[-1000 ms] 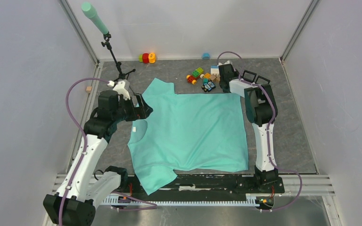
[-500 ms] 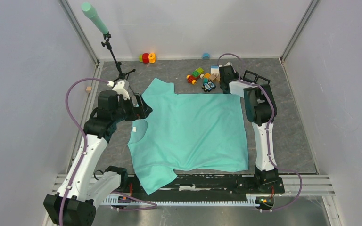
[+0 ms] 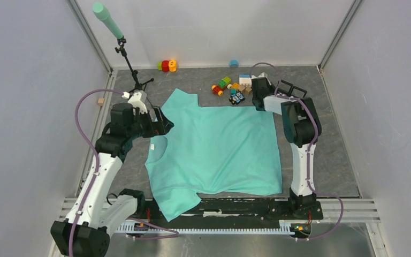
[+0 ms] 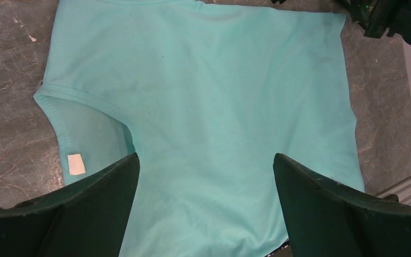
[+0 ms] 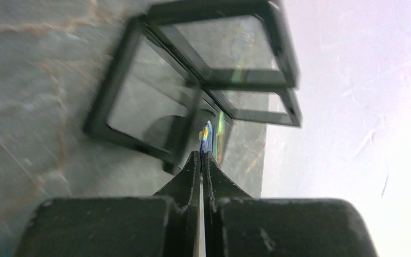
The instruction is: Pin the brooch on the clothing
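Observation:
The mint-green T-shirt lies flat in the middle of the table and fills the left wrist view. My left gripper hovers open and empty over the collar at the shirt's left edge, fingers wide apart. My right gripper is beyond the shirt's far right corner, next to two black-framed clear boxes. It is shut, and a small thin blue, yellow and green piece, seemingly the brooch, shows edge-on at the fingertips.
Small toy blocks and cars lie beyond the shirt's far edge. Red, yellow and green pieces and a blue cap sit by the back wall. A tripod with a green-tipped pole stands far left. The black frames are far right.
My right wrist has turned and shifted slightly right, away from the toys and toward the black frames. The left arm and the shirt have not moved.

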Controlling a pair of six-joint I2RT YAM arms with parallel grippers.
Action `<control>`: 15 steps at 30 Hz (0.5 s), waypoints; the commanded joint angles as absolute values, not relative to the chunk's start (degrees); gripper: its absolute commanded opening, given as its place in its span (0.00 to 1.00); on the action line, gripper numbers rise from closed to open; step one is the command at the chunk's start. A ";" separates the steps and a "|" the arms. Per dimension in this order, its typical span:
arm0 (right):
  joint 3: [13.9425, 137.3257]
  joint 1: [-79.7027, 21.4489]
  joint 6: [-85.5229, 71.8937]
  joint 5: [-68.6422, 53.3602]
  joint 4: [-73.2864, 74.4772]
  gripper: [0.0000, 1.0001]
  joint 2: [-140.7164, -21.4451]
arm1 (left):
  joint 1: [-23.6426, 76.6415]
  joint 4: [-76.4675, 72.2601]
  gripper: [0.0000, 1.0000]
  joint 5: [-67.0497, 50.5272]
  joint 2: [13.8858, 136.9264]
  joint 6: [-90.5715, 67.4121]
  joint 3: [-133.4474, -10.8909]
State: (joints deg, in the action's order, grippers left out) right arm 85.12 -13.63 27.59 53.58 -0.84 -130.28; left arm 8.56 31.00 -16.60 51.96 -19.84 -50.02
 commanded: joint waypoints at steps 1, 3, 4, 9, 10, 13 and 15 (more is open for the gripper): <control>80.39 -14.10 22.87 52.80 -4.45 0.00 -117.91 | 8.05 27.71 1.00 -18.98 51.11 -18.38 -49.06; 78.03 -14.48 19.84 51.19 -3.31 0.00 -114.15 | 8.01 27.11 1.00 -19.86 51.20 -18.23 -48.67; 76.59 -14.73 17.90 49.52 -2.49 0.00 -112.33 | 8.00 26.70 1.00 -20.44 51.28 -18.19 -48.40; 68.41 -16.87 10.78 39.14 -0.18 0.00 -102.07 | 8.09 25.53 0.99 -22.60 52.28 -18.02 -47.72; 66.93 -17.26 9.63 35.98 1.61 0.00 -100.27 | 8.09 25.49 0.99 -23.04 52.63 -17.93 -47.66; 61.29 -18.17 5.73 22.81 3.26 0.00 -93.37 | 8.47 24.33 0.97 -25.46 53.64 -18.09 -47.14; 57.28 -18.45 4.13 12.65 3.57 0.00 -89.28 | 9.55 23.72 0.97 -26.72 54.17 -18.04 -46.78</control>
State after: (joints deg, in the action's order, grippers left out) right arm 63.75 -17.65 11.11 33.45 0.89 -96.49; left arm 8.43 27.35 -22.06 53.23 -19.81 -47.42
